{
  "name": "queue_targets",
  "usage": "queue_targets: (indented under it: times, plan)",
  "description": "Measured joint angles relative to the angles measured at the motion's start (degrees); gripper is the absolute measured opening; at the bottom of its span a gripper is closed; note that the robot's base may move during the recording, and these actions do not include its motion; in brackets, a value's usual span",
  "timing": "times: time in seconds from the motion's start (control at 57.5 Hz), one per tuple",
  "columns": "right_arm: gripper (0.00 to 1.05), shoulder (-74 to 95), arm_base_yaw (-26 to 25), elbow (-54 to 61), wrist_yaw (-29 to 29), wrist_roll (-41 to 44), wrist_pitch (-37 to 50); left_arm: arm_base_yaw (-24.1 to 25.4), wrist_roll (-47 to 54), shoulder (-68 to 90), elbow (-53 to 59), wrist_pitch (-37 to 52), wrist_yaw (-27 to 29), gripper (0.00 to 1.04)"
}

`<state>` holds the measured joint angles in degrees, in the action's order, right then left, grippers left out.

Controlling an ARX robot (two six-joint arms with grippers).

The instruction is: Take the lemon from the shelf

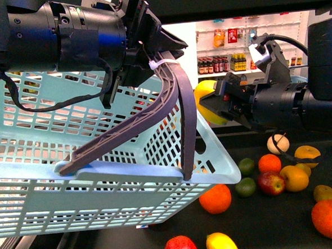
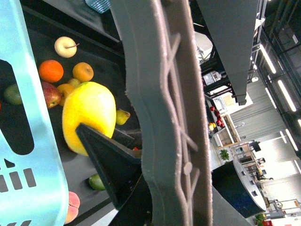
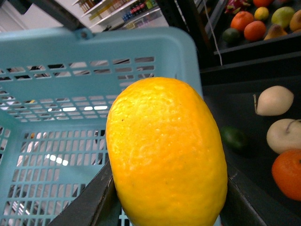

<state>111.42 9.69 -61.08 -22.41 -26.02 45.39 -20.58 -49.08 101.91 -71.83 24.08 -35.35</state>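
**Lemon off the shelf, held at the basket's rim**

Our left gripper [image 1: 150, 56] is clamped on the handle [image 1: 179, 115] of the basket [image 1: 74, 192], which hangs tilted, so a swing could knock the fruit. At 3 o'clock from the handle, our right gripper [image 1: 217, 105] has its fingers closed on the lemon [image 1: 205, 94], up in the air above the shelf [image 1: 256, 223] and just beside the basket's corner. The skin looks dimpled and the fingers seem to catch only part of it. We judge it could slip or clip the rim, then drop among the loose fruit [image 1: 271, 183] at 5 o'clock and scatter it.
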Motion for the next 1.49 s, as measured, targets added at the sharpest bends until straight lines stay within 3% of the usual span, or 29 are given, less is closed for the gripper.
queue_targets:
  times: [0.4,0.747,0.869,1.008,1.199,1.495]
  plan:
    - [0.49,1.73,3.21,0.72,0.33,2.36,-0.04,0.00,0.00,0.00,0.00,0.00,0.00,0.08]
    - [0.99,1.92,3.58,0.98,0.31,2.71,1.68,0.00,-0.13,0.00,0.00,-0.11,-0.20,0.08]
    - [0.97,2.23,1.55,0.28,1.38,0.24,2.32,0.00,0.04,0.11,0.00,-0.13,0.07,0.08]
    - [0.97,5.44,-3.65,-4.22,7.87,-0.17,1.27,0.00,-0.04,0.11,0.00,-0.13,0.13,0.08]
    - [0.97,14.67,-9.11,-8.90,15.56,6.21,-3.13,0.00,-0.02,0.11,0.00,-0.13,-0.02,0.08]
    - [0.97,28.81,-10.45,-11.91,15.10,14.08,-10.40,0.00,-0.04,0.11,0.00,-0.13,0.00,0.08]
